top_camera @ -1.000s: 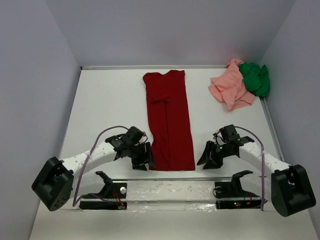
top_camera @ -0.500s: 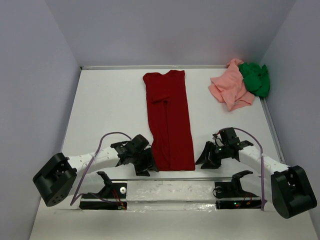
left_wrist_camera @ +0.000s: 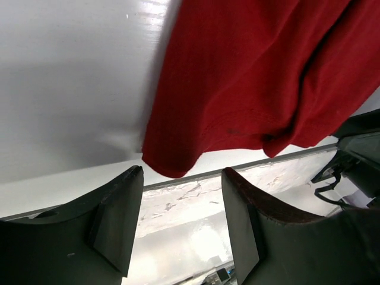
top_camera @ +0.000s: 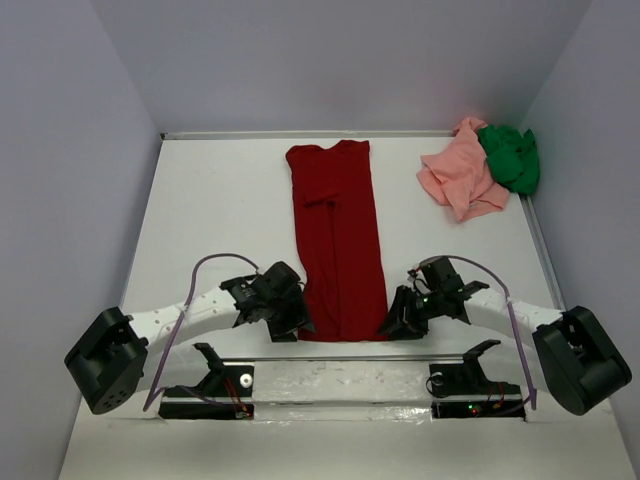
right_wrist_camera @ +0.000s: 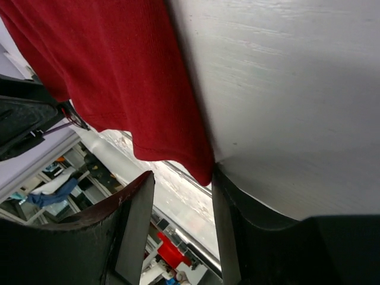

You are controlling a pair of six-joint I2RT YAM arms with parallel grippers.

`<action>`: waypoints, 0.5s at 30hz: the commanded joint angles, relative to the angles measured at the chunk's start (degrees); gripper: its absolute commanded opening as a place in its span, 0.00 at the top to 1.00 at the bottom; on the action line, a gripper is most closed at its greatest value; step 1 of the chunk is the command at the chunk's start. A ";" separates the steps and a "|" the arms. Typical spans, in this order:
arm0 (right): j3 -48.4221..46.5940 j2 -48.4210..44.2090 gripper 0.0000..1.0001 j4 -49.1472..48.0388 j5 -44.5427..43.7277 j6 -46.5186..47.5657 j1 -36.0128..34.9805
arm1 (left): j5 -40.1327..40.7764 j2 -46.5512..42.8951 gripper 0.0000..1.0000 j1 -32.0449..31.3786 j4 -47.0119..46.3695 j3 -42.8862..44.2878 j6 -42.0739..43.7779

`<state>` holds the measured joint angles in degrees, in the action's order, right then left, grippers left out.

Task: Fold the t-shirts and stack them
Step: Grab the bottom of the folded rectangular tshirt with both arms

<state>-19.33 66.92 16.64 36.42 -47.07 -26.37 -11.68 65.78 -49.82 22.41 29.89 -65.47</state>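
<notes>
Overlapping pink shirt [top_camera: 458, 178], green shirt [top_camera: 510, 155] hides its rt edge.

two robot arms, white with black joints, reach inward from the near edge. the left arm [top_camera: 180, 312] bends at its elbow and carries the left hand [top_camera: 290, 318] low, pointing toward the middle. its two dark fingers [left_wrist_camera: 119, 208] stand apart, clamping nothing. the right arm [top_camera: 510, 312] mirrors it. the right hand [top_camera: 395, 322] is also low, its fingers [right_wrist_camera: 133, 219] parted and clamping nothing. the hands are well apart.
</notes>
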 commanded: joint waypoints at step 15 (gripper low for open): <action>-2.11 2.17 1.00 -0.56 -4.26 -0.83 -2.55 | 0.43 -4.96 0.34 5.17 2.73 -3.26 2.98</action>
<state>-19.68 69.71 15.40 34.26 -48.64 -28.27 -11.18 60.64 -44.91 23.92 27.66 -64.05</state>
